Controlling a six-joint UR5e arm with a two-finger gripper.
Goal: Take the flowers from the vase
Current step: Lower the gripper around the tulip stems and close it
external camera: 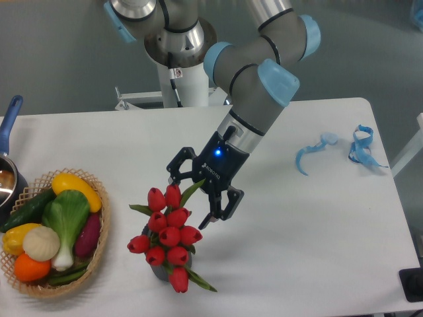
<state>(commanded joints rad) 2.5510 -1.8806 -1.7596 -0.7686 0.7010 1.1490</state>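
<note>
The flowers (169, 235), a bunch of red tulips with green leaves, stand in the vase (163, 270), a small dark grey cylinder mostly hidden beneath the blooms, at the front middle of the table. My gripper (190, 200) hangs just above and to the upper right of the bunch, its black fingers spread open. One upper leaf lies between the fingers, and nothing is gripped.
A wicker basket (99, 241) of colourful vegetables sits at the front left. A blue-handled pot (8, 132) is at the left edge. Blue ribbon pieces (314, 153) lie at the right, near the table's far corner.
</note>
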